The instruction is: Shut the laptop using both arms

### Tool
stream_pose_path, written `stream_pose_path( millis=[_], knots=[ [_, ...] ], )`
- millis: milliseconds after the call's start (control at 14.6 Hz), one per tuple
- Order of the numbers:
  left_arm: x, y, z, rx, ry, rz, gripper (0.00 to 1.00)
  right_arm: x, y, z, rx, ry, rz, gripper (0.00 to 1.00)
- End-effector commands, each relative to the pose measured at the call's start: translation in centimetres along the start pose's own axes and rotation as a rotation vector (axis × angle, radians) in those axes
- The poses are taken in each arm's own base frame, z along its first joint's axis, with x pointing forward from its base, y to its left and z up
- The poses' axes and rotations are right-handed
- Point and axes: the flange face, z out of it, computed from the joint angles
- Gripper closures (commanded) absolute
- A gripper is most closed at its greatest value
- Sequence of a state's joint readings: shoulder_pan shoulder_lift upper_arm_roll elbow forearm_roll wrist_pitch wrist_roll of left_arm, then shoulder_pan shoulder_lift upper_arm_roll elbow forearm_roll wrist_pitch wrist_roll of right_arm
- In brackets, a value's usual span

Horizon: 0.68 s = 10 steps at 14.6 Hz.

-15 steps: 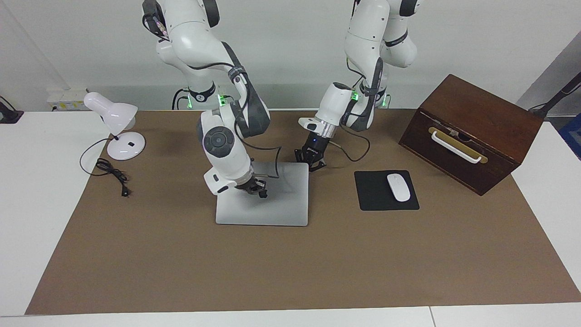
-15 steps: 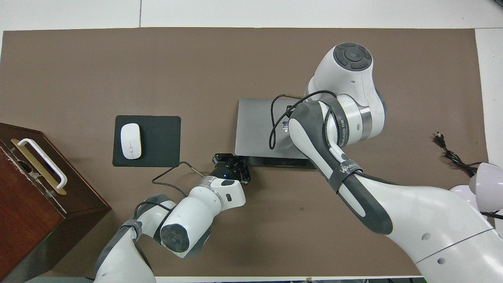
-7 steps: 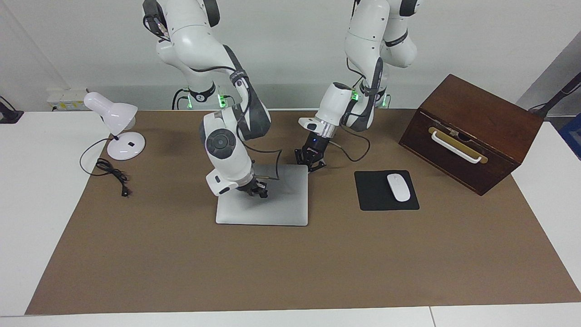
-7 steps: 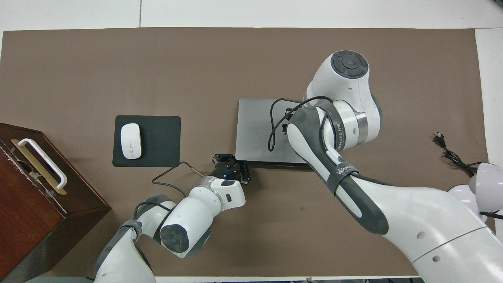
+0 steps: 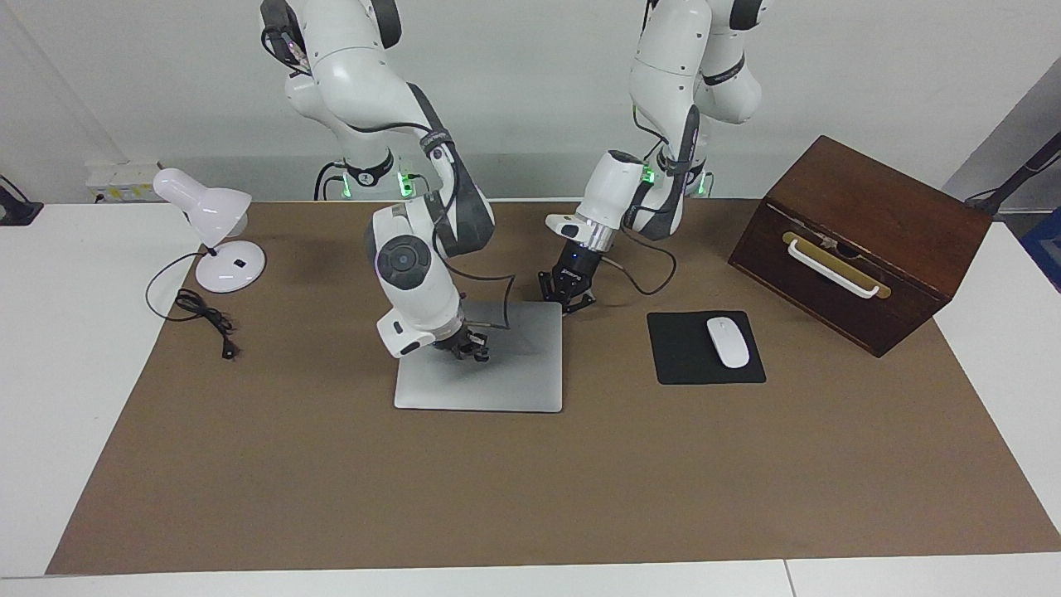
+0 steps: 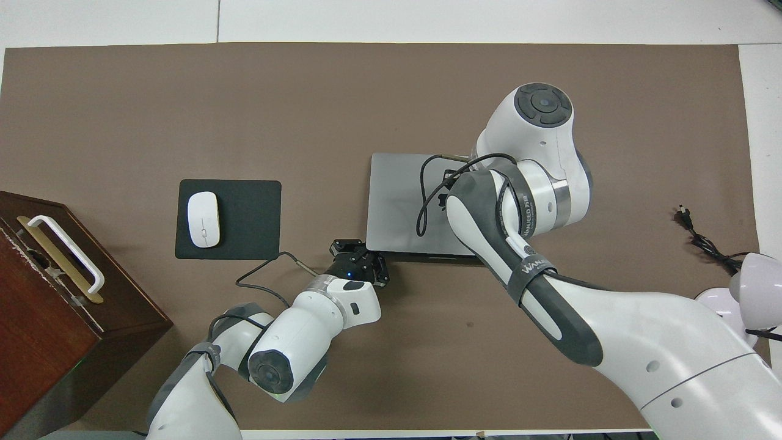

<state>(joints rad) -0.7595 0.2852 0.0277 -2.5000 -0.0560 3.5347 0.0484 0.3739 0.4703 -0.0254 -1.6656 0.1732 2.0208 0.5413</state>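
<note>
The silver-grey laptop [image 5: 514, 377] lies on the brown mat with its lid lowered almost flat; in the overhead view [image 6: 397, 201] only a thin dark strip shows along its edge nearest the robots. My right gripper [image 5: 470, 347] rests on the lid near its middle; from above its own wrist hides it. My left gripper [image 5: 567, 300] is shut, low at the laptop's corner nearest the robots toward the left arm's end; it also shows in the overhead view [image 6: 359, 264].
A black mouse pad [image 5: 688, 369] with a white mouse [image 5: 727, 342] lies beside the laptop toward the left arm's end. A brown wooden box [image 5: 862, 236] stands past it. A white desk lamp [image 5: 211, 224] and its cable [image 5: 203, 315] are at the right arm's end.
The right gripper has moved slightly down and the lid has sunk lower; the dark strip at the laptop's near edge has thinned. The left gripper has barely moved.
</note>
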Motion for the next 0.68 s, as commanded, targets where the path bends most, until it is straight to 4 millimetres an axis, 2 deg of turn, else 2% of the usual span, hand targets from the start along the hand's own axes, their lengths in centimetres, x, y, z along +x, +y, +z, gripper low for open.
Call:
stream_pose_path(
  millis=[0,205,478,615],
  knots=[
    [-4.8,0.1,0.7,0.003,-0.125,0.019,1.00,-0.6,0.4,-0.1,0.025,0.000,0.000,1.00],
    [-4.8,0.0,0.7,0.004,-0.125,0.018,1.00,-0.4,0.2,-1.5,0.037,0.017,0.001,1.00],
    [-4.8,-0.3,0.7,0.008,-0.124,0.012,1.00,0.1,1.7,-8.5,0.089,0.123,0.006,1.00],
    [-4.8,-0.4,0.7,0.010,-0.124,0.003,1.00,2.2,4.2,-12.5,0.105,0.202,0.008,1.00]
  ],
)
